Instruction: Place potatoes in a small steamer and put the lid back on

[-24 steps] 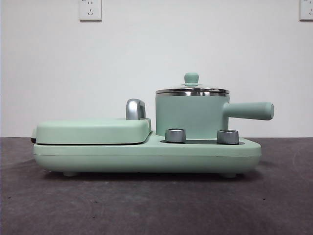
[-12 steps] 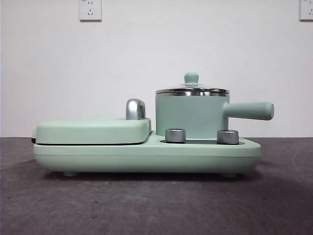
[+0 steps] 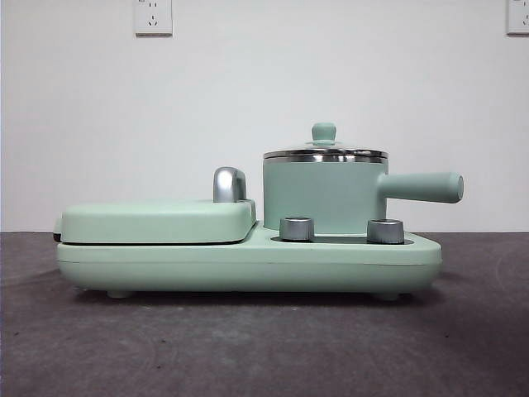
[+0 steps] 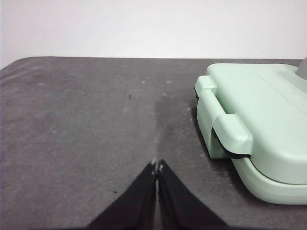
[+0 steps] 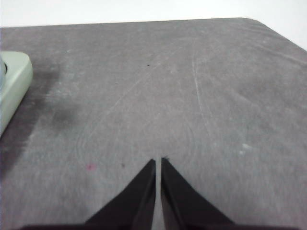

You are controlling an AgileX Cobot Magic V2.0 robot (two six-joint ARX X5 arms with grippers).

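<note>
We see the mint-green small steamer [image 3: 324, 197] with its steel-rimmed glass lid [image 3: 324, 151] on, standing on the cooker base [image 3: 248, 263] beside the griddle cover [image 3: 157, 222], while only our wrist views show the left gripper [image 4: 157, 166] and right gripper [image 5: 158, 160], both closed, empty, over bare table [image 5: 192, 96].
</note>
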